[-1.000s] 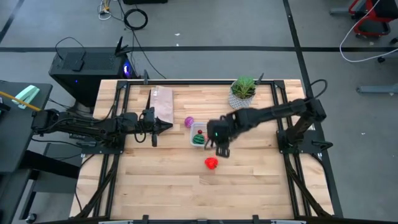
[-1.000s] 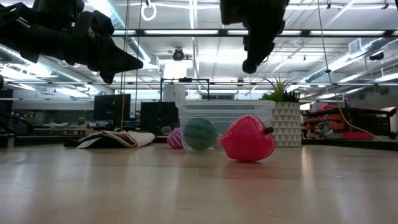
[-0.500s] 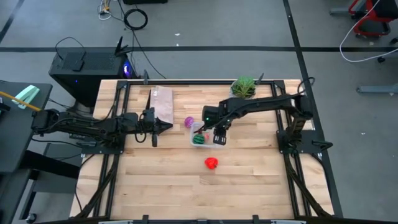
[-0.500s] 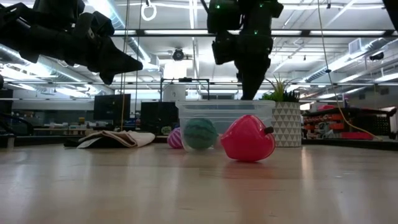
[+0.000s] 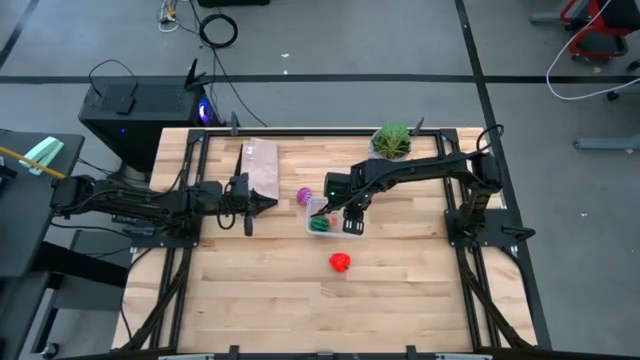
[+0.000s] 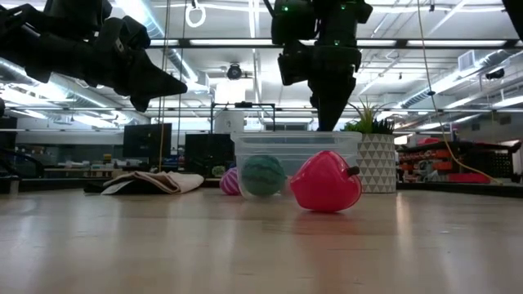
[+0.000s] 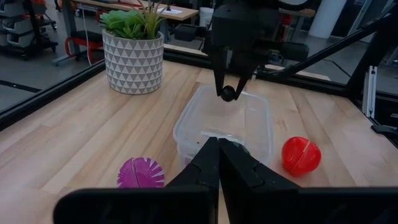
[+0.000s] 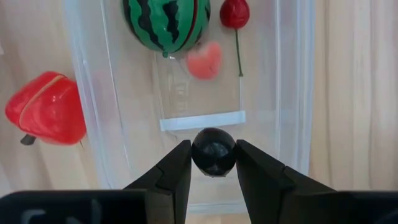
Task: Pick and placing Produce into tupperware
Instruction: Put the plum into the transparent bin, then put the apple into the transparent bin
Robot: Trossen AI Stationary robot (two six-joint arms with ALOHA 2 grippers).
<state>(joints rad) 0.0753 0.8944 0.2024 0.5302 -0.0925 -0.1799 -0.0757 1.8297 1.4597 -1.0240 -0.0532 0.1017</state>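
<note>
Left tool (image 5: 270, 204), fingers pressed together on nothing, hovering above the counter (image 5: 260, 300) at its left side, pointing toward the middle. Just beyond its tip, a tan paper bag (image 5: 262, 166) lying flat near the back edge. Next along, a purple-pink ball (image 5: 304, 196) with pale ribs, resting on the wood just beside the tub's left rim.

At the centre, the tupperware (image 7: 252, 118): a shallow clear tub, rectangular with rounded corners. Inside it, a green ball striped dark like a watermelon (image 8: 166, 23), a small red cherry on a thin stem (image 8: 234, 14) and a pale pink heart-shaped bit (image 8: 204, 60).

Right tool (image 8: 212, 163) directly above the tub, pointing down, clamped on a small dark round piece (image 8: 213, 151) pinched between its two fingertips. Piece held clear above the tub floor, not yet inside.

In front of the tub, nearer the counter's front edge, a red lumpy piece (image 5: 340, 262) with a short dark stem, alone on the wood. Behind and to the right, a leafy potted plant (image 5: 391, 142) in a white patterned pot.

Compared with one second ago: right tool shifted from over the bare counter beside the red piece to over the tub; left tool, produce and tub unchanged in place.
</note>
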